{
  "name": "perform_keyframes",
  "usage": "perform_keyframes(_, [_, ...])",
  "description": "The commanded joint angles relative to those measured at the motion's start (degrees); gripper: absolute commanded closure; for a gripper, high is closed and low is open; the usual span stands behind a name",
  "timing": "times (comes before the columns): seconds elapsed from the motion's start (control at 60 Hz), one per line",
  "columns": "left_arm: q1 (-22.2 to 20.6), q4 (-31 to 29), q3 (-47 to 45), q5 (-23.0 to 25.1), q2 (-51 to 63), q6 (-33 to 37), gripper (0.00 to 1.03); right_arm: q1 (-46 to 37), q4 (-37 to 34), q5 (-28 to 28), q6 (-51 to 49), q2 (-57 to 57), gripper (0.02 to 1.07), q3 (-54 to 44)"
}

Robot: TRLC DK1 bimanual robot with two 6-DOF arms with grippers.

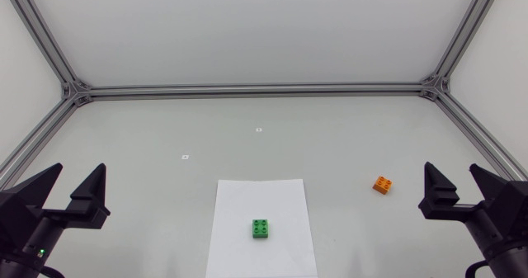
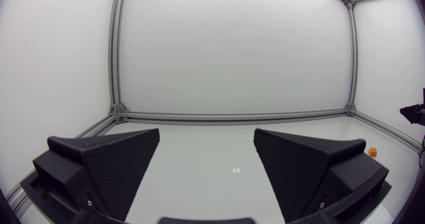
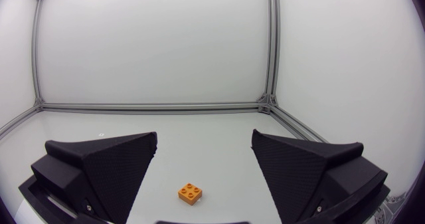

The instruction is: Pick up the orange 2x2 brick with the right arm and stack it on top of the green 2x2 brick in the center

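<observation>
Where the orange 2x2 brick [image 1: 382, 183] lies: on the bare tabletop [image 1: 148, 138], studs up, at 2 o'clock from the green 2x2 brick [image 1: 261, 228] and well apart from it.
Green 2x2 brick: studs up, around the middle of the white paper sheet [image 1: 260, 197].
Right jaws: I see them spread wide at the tabletop's 4 o'clock side, with the orange brick ahead of the gap, not touching.
Left jaws: spread wide, at 8 o'clock.

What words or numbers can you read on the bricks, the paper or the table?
No text can be read anywhere.
The far tag: too small to read.
The near tag: too small to read.
The paper: blank.
The green brick and the orange brick: no print shows.
</observation>
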Motion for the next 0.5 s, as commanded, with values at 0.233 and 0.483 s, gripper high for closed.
perform_keyframes(0.233, [0.16,-0.84,-2.35,0.34,-0.45,0.73,0.04,0.1,-1.81,0.27,-0.93,-0.65,0.06,-0.26])
perform_keyframes(0.483, [0.16,-0.84,-2.35,0.25,-0.45,0.73,0.04,1.86,-0.58,-0.08,-1.81,0.85,0.06,4.93])
